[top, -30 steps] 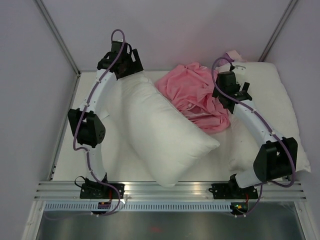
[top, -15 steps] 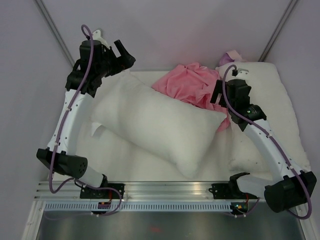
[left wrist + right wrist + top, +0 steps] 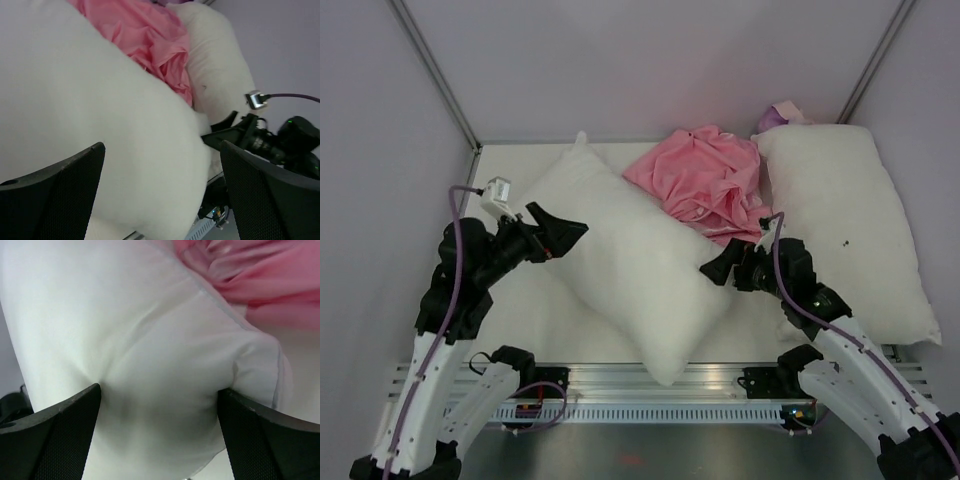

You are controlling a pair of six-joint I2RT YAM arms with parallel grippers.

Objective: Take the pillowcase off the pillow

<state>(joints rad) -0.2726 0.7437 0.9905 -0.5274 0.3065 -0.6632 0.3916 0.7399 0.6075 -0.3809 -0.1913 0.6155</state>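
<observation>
The pillow (image 3: 630, 260), plump and plain white, lies diagonally across the middle of the table, bare of any cover. Behind it the pink pillowcase (image 3: 705, 185) sits in a crumpled heap, partly against the pillow's far side. My left gripper (image 3: 555, 232) stands open at the pillow's left flank. In the left wrist view the pillow (image 3: 100, 90) fills the space ahead of that gripper (image 3: 162, 150), and the pillowcase (image 3: 150, 35) lies beyond. My right gripper (image 3: 725, 265) is open at the pillow's right edge. Its wrist view shows the seamed pillow (image 3: 150, 330) bulging between its wide jaws (image 3: 160, 390).
A second white pillow (image 3: 840, 230) with small dark specks lies along the right side, touching the pillowcase. A small purple thing (image 3: 780, 112) peeks out behind it. Walls close the back and sides, and a metal rail (image 3: 650, 378) runs along the near edge.
The left gripper was already open and rose away from the pillow's far end. Both arms pulled back toward the near edge, the right one leaving the pillowcase.
</observation>
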